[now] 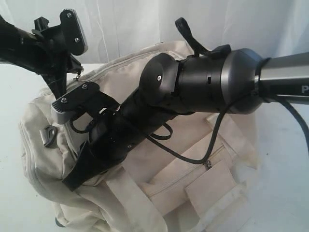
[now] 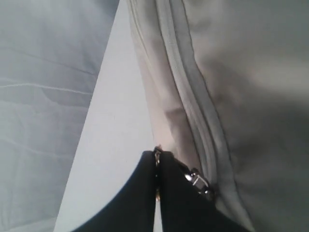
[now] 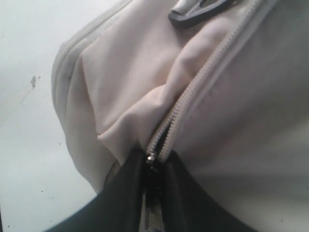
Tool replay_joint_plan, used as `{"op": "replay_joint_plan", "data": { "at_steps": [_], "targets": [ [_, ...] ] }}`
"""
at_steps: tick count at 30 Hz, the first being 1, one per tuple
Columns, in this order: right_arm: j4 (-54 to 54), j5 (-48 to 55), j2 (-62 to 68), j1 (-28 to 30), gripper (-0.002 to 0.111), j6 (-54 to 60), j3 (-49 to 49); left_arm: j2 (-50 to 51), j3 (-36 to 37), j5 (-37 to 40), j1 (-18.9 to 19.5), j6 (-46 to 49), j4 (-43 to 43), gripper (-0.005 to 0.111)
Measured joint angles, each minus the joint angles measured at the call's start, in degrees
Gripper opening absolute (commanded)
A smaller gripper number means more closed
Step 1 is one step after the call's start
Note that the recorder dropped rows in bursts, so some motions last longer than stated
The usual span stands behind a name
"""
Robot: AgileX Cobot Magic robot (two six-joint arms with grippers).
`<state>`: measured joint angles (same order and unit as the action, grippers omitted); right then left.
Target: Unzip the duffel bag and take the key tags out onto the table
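Fingers (image 3: 128, 193) of the right arm are pressed together, pinching what looks like the zip slider (image 3: 151, 157) on the duffel bag (image 3: 120, 92). The zip (image 3: 212, 72) runs away from them, teeth parted near the fingers. Left fingers (image 2: 140, 198) are clamped together too, a metal fitting (image 2: 198, 182) just beside them; what they grip I cannot tell. Unzipping seems barely begun. Next, the slider needs drawing along the teeth, with the bag steadied. Key tags are unseen, likely inside.

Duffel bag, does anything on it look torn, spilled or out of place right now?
Nothing stands out. The duffel bag slumps creased on the table, its main zipper partly open, no tear or spill showing. The right gripper is shut on the slider; the left gripper is shut beside a metal ring.
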<state>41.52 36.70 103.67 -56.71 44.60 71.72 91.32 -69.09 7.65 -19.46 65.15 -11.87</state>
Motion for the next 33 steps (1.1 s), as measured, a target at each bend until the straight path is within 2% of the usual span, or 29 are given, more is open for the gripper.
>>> {"op": "replay_joint_plan", "data": {
  "at_steps": [12,33],
  "targets": [
    [0.00,0.11,0.00,0.00,0.000,0.00,0.00,6.08,-8.56,1.06,-1.43,0.89,0.13,0.000],
    [-0.12,0.21,0.00,0.00,0.000,0.00,0.00,16.17,-26.01,3.15,-7.29,2.98,0.13,0.000]
  ]
}}
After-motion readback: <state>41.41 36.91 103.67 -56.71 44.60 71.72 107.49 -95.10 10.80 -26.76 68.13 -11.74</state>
